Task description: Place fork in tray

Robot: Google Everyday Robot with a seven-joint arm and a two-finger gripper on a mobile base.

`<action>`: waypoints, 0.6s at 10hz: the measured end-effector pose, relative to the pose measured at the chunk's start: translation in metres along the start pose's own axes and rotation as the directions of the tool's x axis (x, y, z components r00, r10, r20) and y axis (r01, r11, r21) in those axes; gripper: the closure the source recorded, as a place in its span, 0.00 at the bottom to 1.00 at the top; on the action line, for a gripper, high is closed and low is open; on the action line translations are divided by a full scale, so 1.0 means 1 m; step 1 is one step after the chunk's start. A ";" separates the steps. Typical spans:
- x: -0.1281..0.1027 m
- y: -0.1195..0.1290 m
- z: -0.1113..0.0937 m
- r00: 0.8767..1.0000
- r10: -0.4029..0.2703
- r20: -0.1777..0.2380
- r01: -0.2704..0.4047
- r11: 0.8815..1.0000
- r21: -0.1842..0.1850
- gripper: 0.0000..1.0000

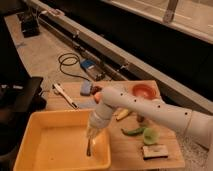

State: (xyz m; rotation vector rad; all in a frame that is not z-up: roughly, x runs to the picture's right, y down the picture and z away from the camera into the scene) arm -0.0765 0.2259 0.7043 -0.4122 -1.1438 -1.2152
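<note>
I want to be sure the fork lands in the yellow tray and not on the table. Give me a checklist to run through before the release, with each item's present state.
1. Tool over the tray: ok, it hangs inside the tray's right half.
2. Fork in the tool: ok, it hangs below it, roughly upright.
3. Fork inside the rim: ok, its lower end is over the tray floor.
4. Fork touching the floor: cannot tell.
5. Landing spot in the tray bare: ok, nothing else lies there.
6. Banana and white-handled tool out of the way: ok, both lie on the table outside the tray.
</note>
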 end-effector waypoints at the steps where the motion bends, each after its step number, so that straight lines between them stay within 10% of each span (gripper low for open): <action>1: 0.003 -0.003 0.008 1.000 -0.012 0.016 0.012 1.000 0.001 0.32; 6: 0.007 -0.007 0.020 0.999 -0.027 0.044 0.026 1.000 0.007 0.20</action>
